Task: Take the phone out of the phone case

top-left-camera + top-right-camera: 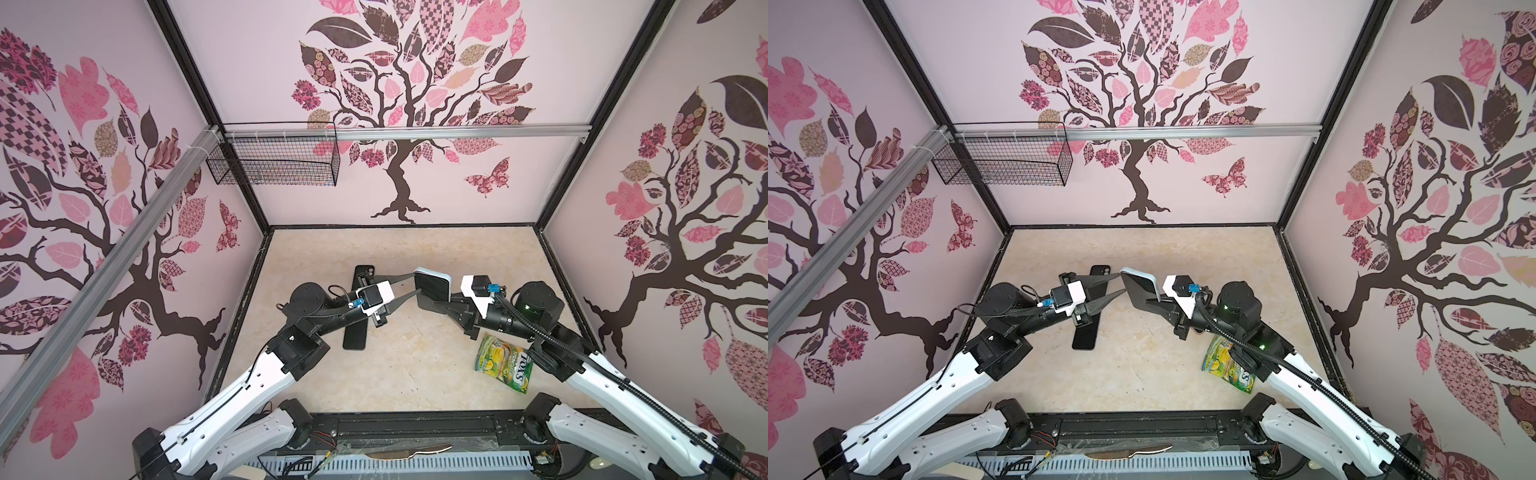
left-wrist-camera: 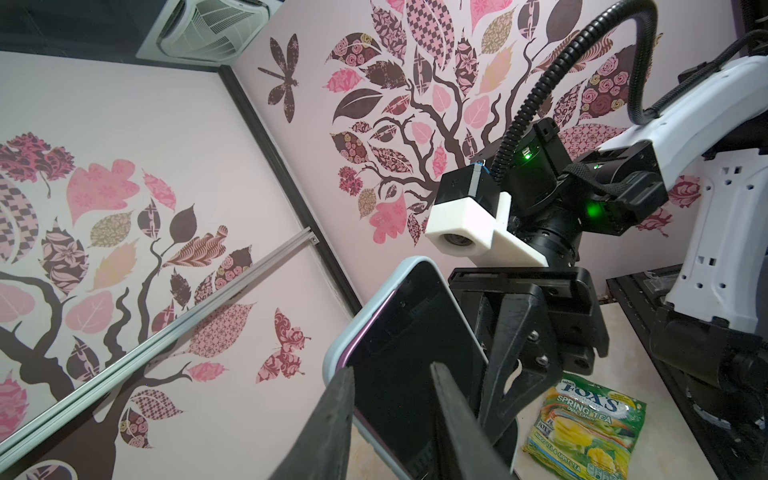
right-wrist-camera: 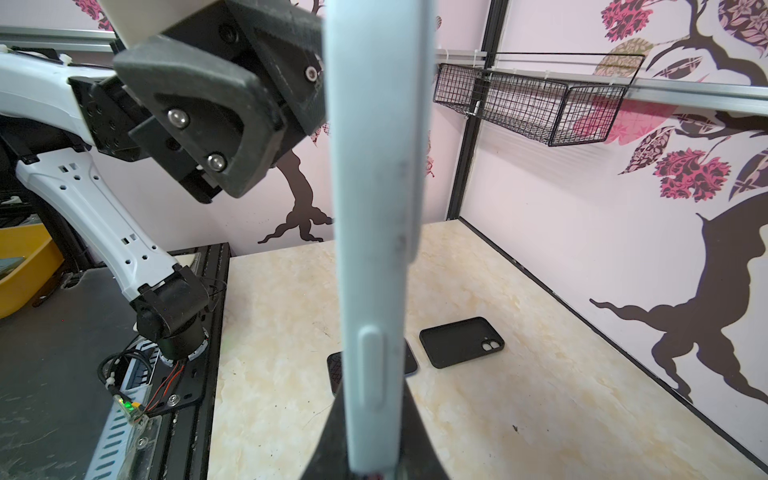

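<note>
Light-blue phone case (image 1: 432,274) clenched in right claw (image 1: 441,306), held on edge in air. Inside it phone (image 1: 433,289) fully seated, screen facing left claw (image 1: 414,284). Left claw's jaws apart at case rim; whether gripping, cannot tell. Nothing separated yet; prying phone out all remains.

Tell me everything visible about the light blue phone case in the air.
The phone case is pale blue and matte, with rounded corners, a raised side button and grey scuffs on its edge. The dark-screened phone sits inside. The case is held clear of the table, pinched by the right gripper; the left gripper straddles another edge.
</note>
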`<state>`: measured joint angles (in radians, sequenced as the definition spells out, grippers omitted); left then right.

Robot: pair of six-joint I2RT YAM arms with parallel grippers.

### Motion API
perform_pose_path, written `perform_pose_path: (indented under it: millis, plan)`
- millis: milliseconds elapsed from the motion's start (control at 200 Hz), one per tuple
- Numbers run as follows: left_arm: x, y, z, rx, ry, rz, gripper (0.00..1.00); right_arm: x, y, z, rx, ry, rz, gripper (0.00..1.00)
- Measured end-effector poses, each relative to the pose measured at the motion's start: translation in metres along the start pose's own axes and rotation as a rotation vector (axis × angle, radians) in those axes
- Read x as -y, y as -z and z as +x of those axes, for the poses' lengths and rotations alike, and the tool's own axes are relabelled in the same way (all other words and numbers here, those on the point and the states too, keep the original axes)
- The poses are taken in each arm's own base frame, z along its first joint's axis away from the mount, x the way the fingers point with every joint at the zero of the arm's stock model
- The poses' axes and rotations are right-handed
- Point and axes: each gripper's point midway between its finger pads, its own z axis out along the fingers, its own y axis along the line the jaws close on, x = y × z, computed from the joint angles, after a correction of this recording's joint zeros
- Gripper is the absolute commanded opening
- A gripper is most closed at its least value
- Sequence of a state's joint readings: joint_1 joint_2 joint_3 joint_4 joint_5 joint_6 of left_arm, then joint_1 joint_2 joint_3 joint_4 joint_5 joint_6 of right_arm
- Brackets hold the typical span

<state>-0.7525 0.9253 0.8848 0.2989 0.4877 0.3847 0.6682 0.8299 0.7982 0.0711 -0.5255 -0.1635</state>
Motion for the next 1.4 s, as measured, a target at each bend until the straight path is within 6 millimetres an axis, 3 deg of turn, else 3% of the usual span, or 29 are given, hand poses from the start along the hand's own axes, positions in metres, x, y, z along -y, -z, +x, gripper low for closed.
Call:
perform_pose_path:
  millis: [1400]
  plan:
    - [-0.003,-0.006,0.012,-0.034,0.013,-0.006,0.34,-0.001,-0.003,0.007,-0.043,0.006,-0.044,0.00]
